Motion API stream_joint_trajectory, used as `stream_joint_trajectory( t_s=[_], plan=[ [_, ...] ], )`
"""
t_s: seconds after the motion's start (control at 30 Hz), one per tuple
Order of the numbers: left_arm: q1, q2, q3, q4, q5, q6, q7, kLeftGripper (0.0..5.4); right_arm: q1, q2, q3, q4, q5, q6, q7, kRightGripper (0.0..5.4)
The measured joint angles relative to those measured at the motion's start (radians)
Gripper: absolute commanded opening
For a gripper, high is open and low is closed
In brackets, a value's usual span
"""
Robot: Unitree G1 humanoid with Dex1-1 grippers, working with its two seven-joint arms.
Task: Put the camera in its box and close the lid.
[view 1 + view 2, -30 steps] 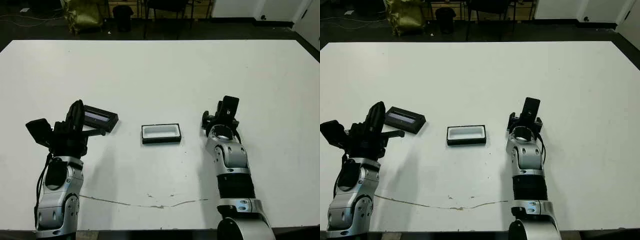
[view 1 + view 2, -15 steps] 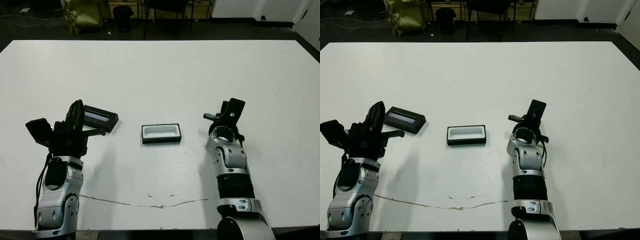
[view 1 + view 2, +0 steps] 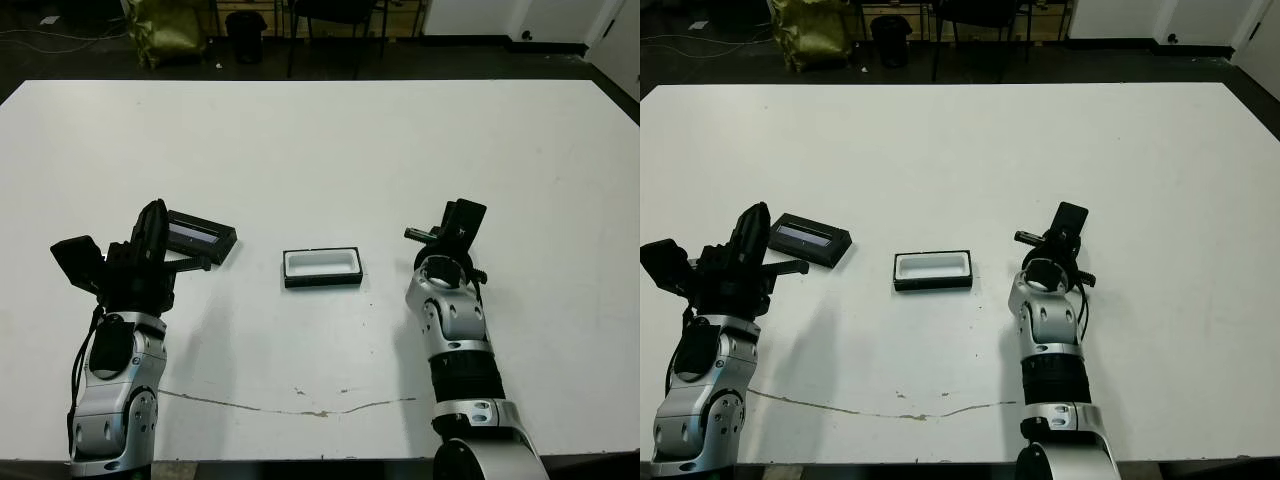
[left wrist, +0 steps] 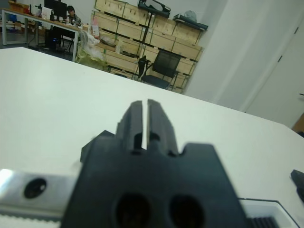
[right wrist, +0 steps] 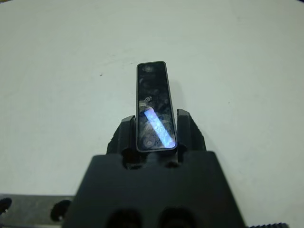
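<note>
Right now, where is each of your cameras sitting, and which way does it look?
Head eyes: look down at the white table; both arms, box and lid show.
Left wrist: looks along the shut left gripper toward shelves.
Right wrist: looks along the right gripper holding the camera.
Shared: the table.

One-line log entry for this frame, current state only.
right gripper: shut on slim black bar-shaped camera | white-lined black box: empty, open | flat black lid: on table near left gripper, shut, empty
</note>
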Motion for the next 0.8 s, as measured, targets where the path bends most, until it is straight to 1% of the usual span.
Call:
stream_joint_trajectory(
  t_s=[0.1,0.23,0.33,0.43,0.63,0.73,0.8],
  plan=[
    [0.001,0.000,0.001,0.000,-0.001,0.001,0.000,0.00,0.052,-0.010,0.027,-0.069,-0.013,-0.048,0.038,0.58],
    [0.003,0.000,-0.001,0.000,0.003,0.001,0.001,0.00,0.094,-0.035,0.043,-0.225,-0.012,-0.095,0.113,0.57],
    [0.004,0.000,-0.001,0.000,0.003,0.001,0.002,0.00,0.118,-0.065,0.069,-0.331,-0.014,-0.113,0.176,0.57],
    [0.005,-0.001,-0.001,0.000,0.003,0.001,0.004,0.00,0.131,-0.090,0.083,-0.427,-0.004,-0.111,0.248,0.57],
    [0.007,-0.001,0.000,0.000,-0.002,0.001,0.004,0.00,0.152,-0.144,0.100,-0.591,0.046,-0.038,0.385,0.57],
    [0.008,-0.001,0.000,0.000,-0.010,0.001,0.002,0.00,0.156,-0.178,0.109,-0.648,0.088,0.033,0.461,0.57],
    [0.008,-0.001,-0.001,0.001,-0.009,0.000,0.001,0.00,0.155,-0.223,0.115,-0.674,0.114,0.088,0.529,0.57]
  ],
)
